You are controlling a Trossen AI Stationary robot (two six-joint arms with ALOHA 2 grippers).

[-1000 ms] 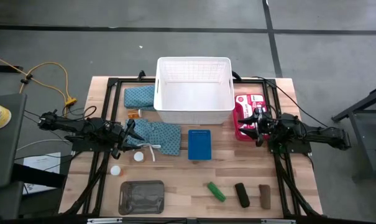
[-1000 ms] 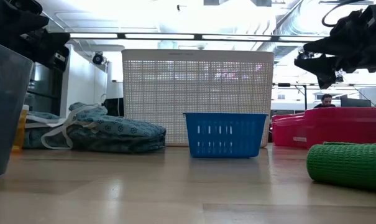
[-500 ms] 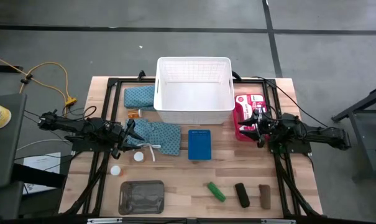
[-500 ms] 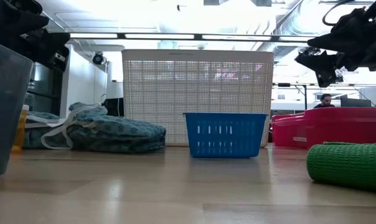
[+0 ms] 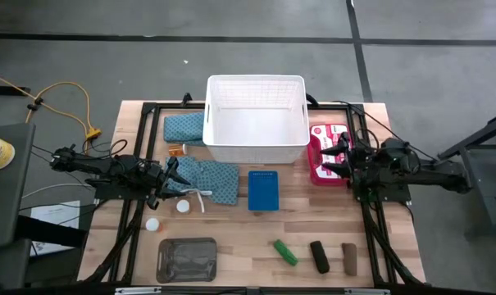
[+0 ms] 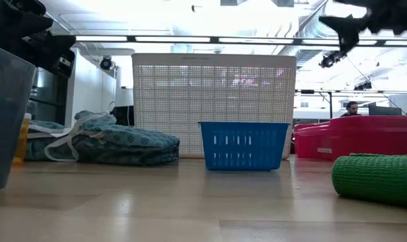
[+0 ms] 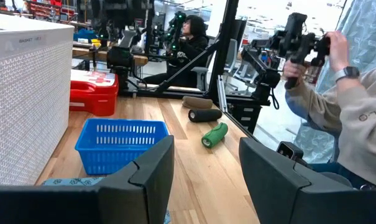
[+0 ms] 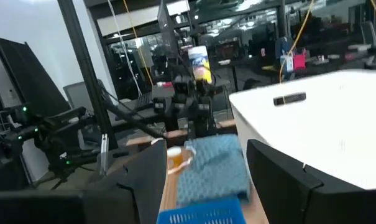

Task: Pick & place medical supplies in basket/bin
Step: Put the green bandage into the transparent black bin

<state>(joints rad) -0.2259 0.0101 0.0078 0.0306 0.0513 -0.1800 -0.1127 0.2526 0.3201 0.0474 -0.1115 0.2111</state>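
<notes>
Two teal patterned folded cloths lay on the table: one (image 5: pixel 183 127) at the far left, just beside the white basket's left wall, the other (image 5: pixel 207 179) nearer, in front of the basket's left corner, with white strings trailing toward a small white disc (image 5: pixel 183 206). A second small white round piece (image 5: pixel 152 224) lay nearer on the left. A tiny orange vial (image 5: pixel 175 150) sat between the two cloths. Three finger-sized rolls lay in a row near the front right: green (image 5: pixel 284 252), black (image 5: pixel 319 256) and brown (image 5: pixel 349 258).

The surface was a pale wooden table top (image 5: pixel 297 217) on a dark frame, standing on a grey floor with dark lines; an orange cable (image 5: pixel 75 102) lay on the floor to the far left. The wrist views showed a workshop beyond, with racks, other equipment and two people, one of them holding a dark device.

There were four containers. The large white basket (image 5: pixel 256 152) with fine grid sides stood at the far centre, and nothing could be seen in it. A small blue basket (image 5: pixel 262 190) stood just in front of it, also showing nothing inside. A red box (image 5: pixel 328 153) sat to the right of the white basket. A deep grey bin (image 5: pixel 186 259) lay at the near left.

The left gripper (image 5: pixel 170 182) hung over the nearer cloth, its jaws apart and holding nothing. The right gripper (image 5: pixel 333 158) hovered above the red box, jaws likewise apart and empty.
</notes>
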